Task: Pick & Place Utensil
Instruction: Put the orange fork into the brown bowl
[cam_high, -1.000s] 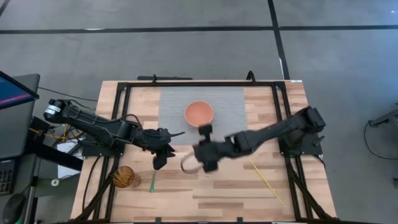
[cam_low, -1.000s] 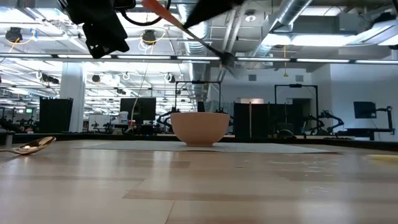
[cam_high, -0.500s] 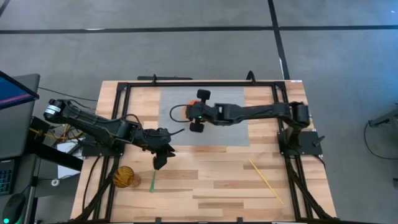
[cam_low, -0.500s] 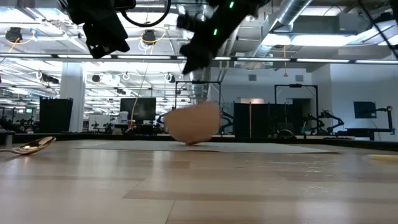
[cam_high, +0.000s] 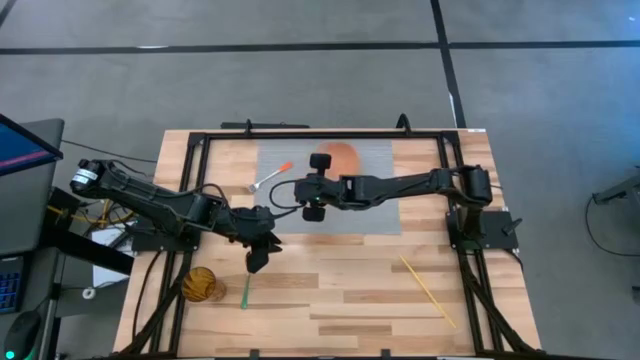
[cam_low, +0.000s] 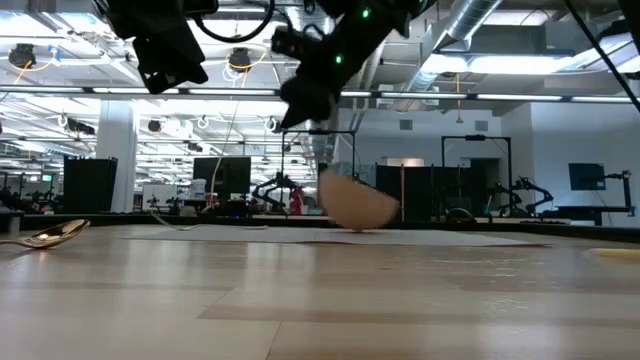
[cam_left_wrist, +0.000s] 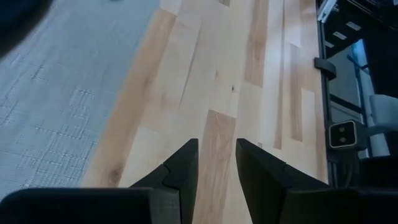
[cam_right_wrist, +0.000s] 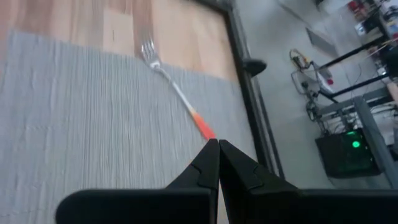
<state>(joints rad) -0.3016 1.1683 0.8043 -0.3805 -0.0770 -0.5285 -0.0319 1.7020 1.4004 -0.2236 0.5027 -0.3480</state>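
Note:
A fork (cam_high: 270, 178) with an orange handle lies flat at the far left corner of the grey mat (cam_high: 370, 215). In the right wrist view the fork (cam_right_wrist: 174, 90) has its tines on the wood and its handle on the mat. The orange bowl (cam_high: 338, 158) lies tipped on its side on the mat (cam_low: 358, 205). My right gripper (cam_high: 303, 188) hovers above the mat beside the bowl. It points at the fork's handle end, shut and empty (cam_right_wrist: 219, 152). My left gripper (cam_high: 256, 260) hangs open and empty (cam_left_wrist: 215, 163) over bare wood.
A gold spoon (cam_low: 45, 235) with a green handle lies near the table's near left corner. A thin yellow stick (cam_high: 430, 290) lies at the near right. A black frame (cam_high: 330, 132) runs around the table's edges.
My right gripper has swung from the table's middle toward the far edge and left, over the bowl. The fork it carried in the air now lies on the mat's far left corner. The bowl has tipped onto its side and shifted toward the far edge.

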